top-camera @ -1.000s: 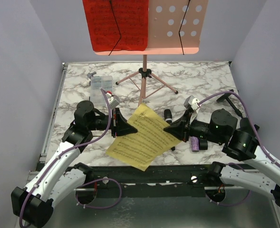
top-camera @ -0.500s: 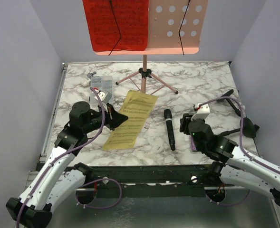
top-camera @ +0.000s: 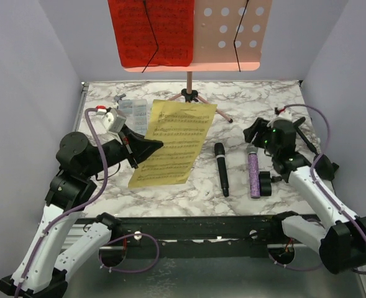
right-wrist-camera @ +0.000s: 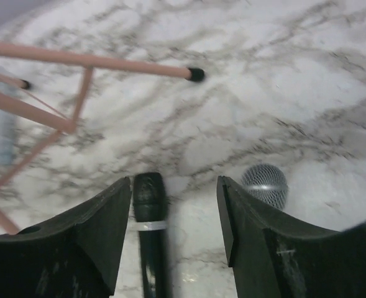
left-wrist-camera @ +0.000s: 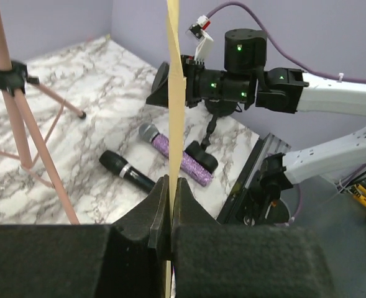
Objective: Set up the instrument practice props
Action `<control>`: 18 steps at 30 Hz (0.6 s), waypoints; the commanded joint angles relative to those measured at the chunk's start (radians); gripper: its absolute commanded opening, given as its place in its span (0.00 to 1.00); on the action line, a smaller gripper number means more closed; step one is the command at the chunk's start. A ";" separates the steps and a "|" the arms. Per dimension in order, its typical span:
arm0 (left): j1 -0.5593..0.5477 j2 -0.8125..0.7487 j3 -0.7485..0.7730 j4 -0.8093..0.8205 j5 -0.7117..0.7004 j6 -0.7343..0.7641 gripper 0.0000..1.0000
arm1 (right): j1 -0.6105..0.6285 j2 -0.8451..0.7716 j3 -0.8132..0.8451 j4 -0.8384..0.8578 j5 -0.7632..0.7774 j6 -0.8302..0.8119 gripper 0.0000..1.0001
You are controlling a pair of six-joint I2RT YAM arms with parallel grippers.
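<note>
My left gripper [top-camera: 150, 149] is shut on the left edge of the yellow music sheet [top-camera: 175, 138] and holds it lifted and tilted above the table. In the left wrist view the sheet [left-wrist-camera: 173, 93] stands edge-on between my fingers [left-wrist-camera: 161, 205]. The pink perforated rack [top-camera: 232, 37] stands at the back with the red sheet [top-camera: 150, 31] on its left half. The black microphone [top-camera: 221, 169] and the purple glitter microphone [top-camera: 253, 174] lie side by side on the table. My right gripper [top-camera: 254, 131] is open and empty just above their heads [right-wrist-camera: 150, 208].
A black mic holder [top-camera: 265, 184] lies by the purple microphone's tail. Another black holder [top-camera: 306, 131] lies at the far right behind my right arm. The clear compartment box [top-camera: 133, 110] sits at the back left. The rack's tripod legs [right-wrist-camera: 89, 62] spread over the back middle.
My left gripper has lifted the yellow sheet off the table, up and back toward the rack. My right arm has let go of it and swung right and back, over the microphone heads.
</note>
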 commanded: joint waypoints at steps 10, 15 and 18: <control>-0.001 0.129 0.332 -0.032 -0.172 -0.029 0.00 | -0.707 0.052 0.177 0.636 -1.240 0.858 0.77; -0.001 0.218 0.481 -0.013 -0.267 -0.056 0.00 | -0.704 0.069 0.440 0.488 -1.161 0.795 0.77; -0.002 0.271 0.548 0.032 -0.278 -0.021 0.00 | -0.672 0.095 0.593 0.422 -1.101 0.765 0.77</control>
